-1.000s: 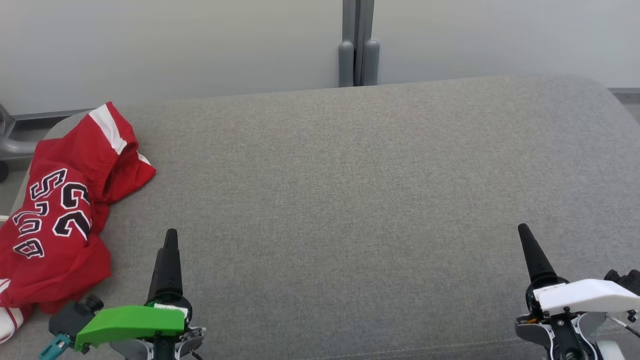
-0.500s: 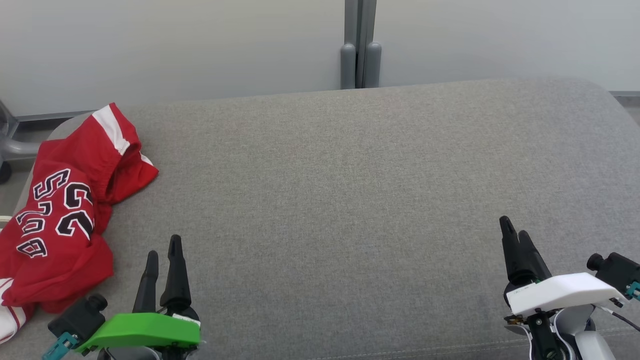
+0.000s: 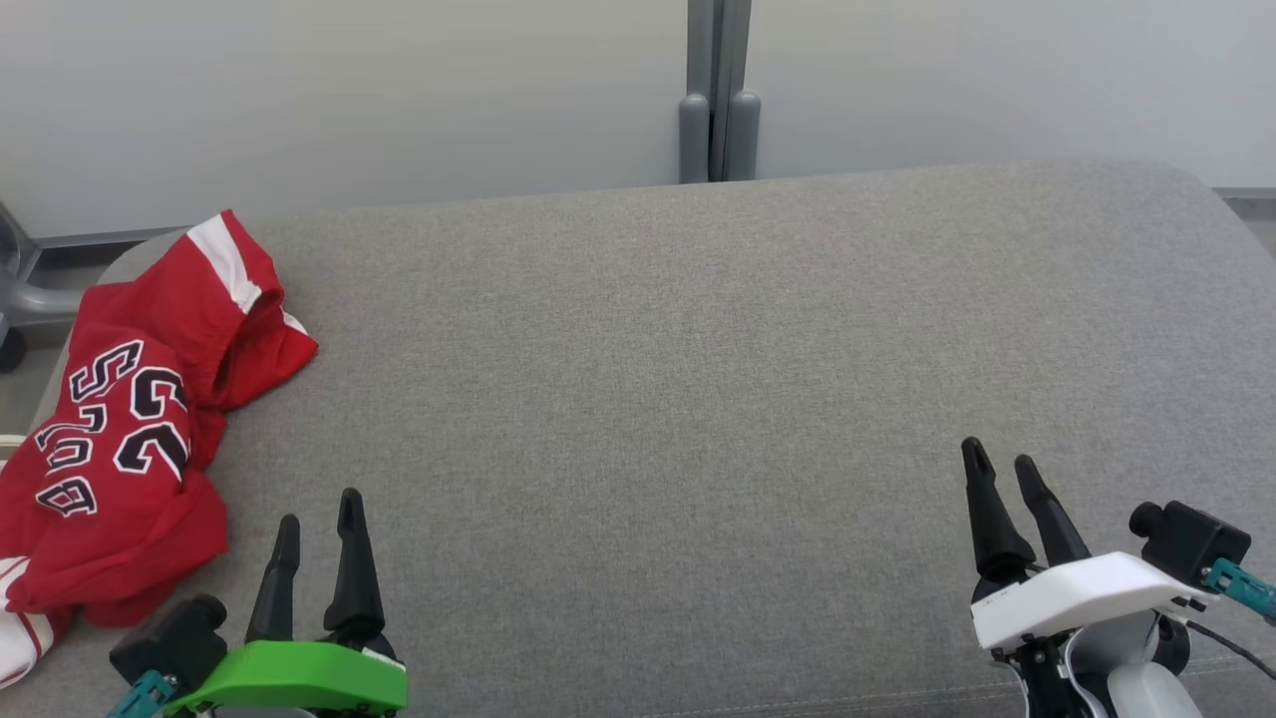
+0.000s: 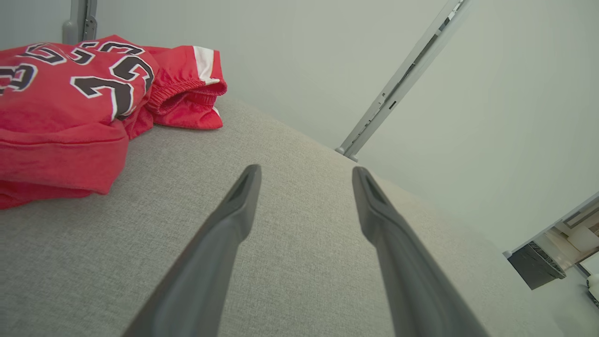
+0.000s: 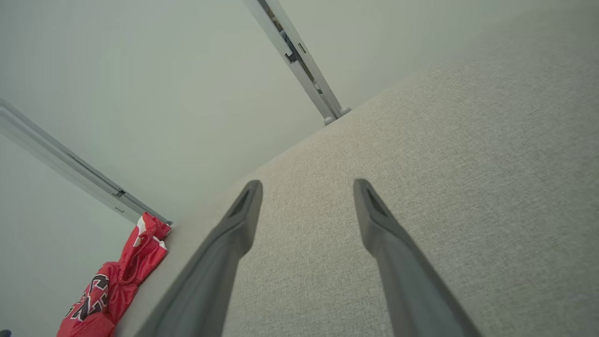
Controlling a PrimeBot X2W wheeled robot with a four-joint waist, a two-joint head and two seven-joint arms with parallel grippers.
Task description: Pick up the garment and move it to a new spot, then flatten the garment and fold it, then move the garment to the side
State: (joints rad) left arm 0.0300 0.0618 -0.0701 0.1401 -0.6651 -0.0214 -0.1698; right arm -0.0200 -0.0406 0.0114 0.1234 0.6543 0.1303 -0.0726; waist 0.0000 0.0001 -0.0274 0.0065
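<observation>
The garment [image 3: 130, 419] is a red jersey with black-and-white lettering and white trim, bunched in a heap at the left end of the grey padded surface [image 3: 698, 379]. It also lies at the upper left of the left wrist view, garment [image 4: 70, 103], and far off at the lower left of the right wrist view, garment [image 5: 117, 285]. My left gripper [image 3: 317, 519] hovers open near the front edge, just right of the heap and apart from it. At the front right my right gripper [image 3: 1000, 464] is open too, with bare fabric between its fingers.
Pale wall panels stand behind the surface, joined by a grey vertical post [image 3: 718, 100]. A grey metal frame [image 3: 25, 289] shows past the left end. The surface's rounded corners fall away at left and right.
Both grippers have rolled about their wrists, so two separate fingers now show on each where one did before. The right gripper has drifted left. The head camera shifted slightly.
</observation>
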